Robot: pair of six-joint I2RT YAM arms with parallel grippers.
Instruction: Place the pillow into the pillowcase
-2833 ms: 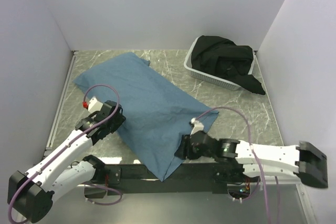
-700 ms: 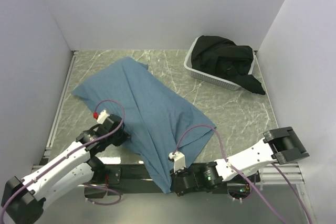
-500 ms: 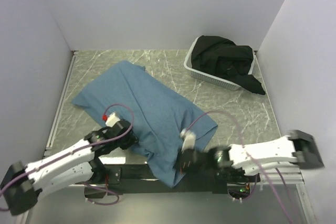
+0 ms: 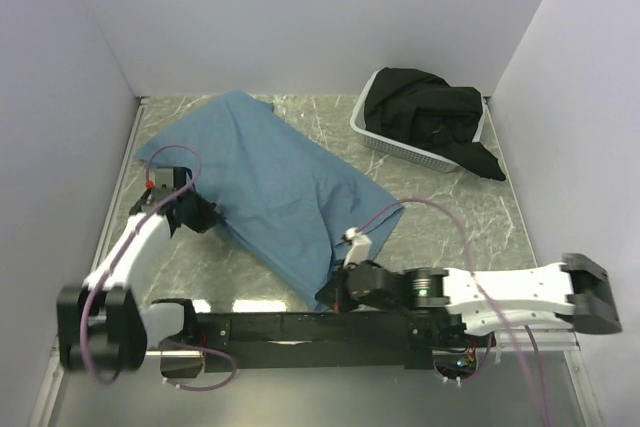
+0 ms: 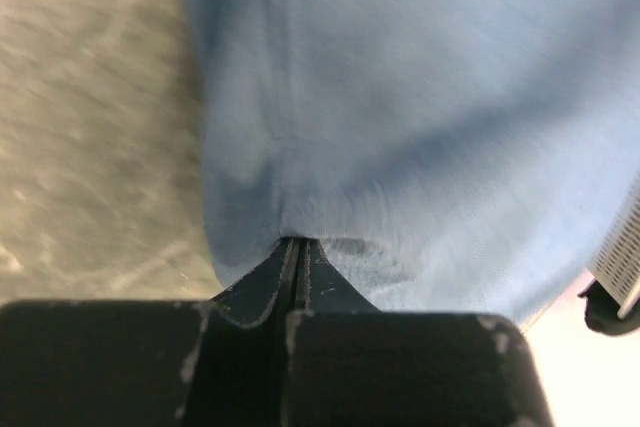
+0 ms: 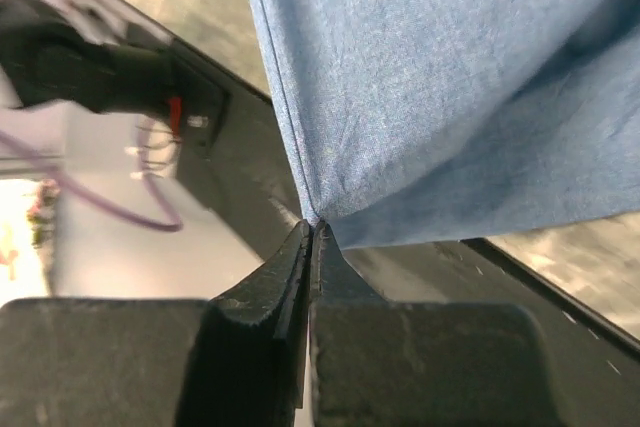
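The dusty-blue pillowcase lies bulging and wrinkled across the left half of the marble table, running from the back left to the near edge. No pillow shows in any view. My left gripper is shut on the pillowcase's left edge; the left wrist view has the cloth bunched at the tips of the gripper. At the table's front, my right gripper is shut on the near corner. In the right wrist view the fabric fans out from its pinched tips.
A white basket holding a black garment stands at the back right. White walls close in the table on three sides. A black rail runs along the near edge under the right gripper.
My left arm has swung left and back, pulling the pillowcase's left edge with it. The cloth now sits further back and looks fuller. My right gripper has shut on the near corner.
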